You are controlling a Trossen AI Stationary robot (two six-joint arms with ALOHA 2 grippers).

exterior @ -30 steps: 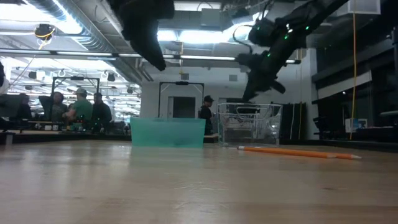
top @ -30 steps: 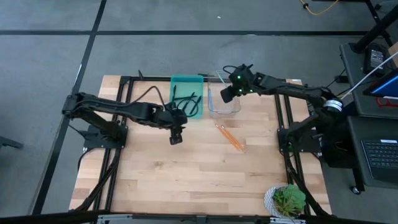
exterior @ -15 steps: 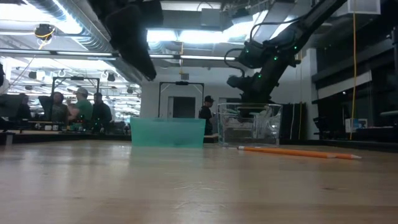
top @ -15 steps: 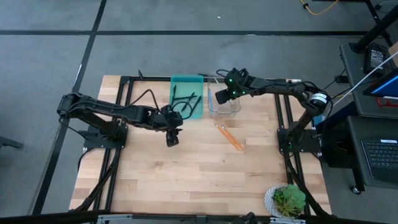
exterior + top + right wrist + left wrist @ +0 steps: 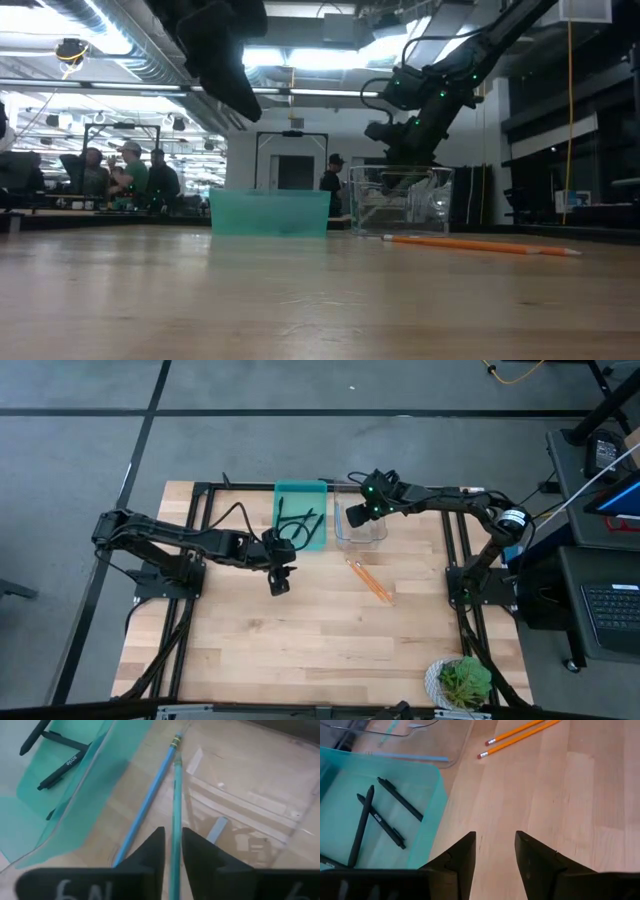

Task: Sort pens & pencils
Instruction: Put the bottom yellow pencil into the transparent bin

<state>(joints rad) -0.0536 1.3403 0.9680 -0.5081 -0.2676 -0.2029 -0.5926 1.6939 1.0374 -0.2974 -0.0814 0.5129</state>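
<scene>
My right gripper reaches into the clear bin, fingers a little apart around a light-blue pencil that runs along them down into the bin. Another light-blue pencil lies on the bin's floor. Two orange pencils lie side by side on the table, nearer than the clear bin. Black pens lie in the teal bin. My left gripper hovers open above the table just in front of the teal bin, nothing between its fingers. My right gripper has the light-blue pencil's upper length between its two fingers, which slant down from above and lie along it. Bare floor shows between one finger and the pencil. Whether the other finger touches it, I cannot tell.
A potted plant stands at the table's near right corner. Black frame rails run along both sides of the table. People stand and sit in the room behind, seen in the low view.
My right gripper has come down into the clear bin, from just above its rim to inside it, then held still. The orange pencils and both bins have stayed where they were.
</scene>
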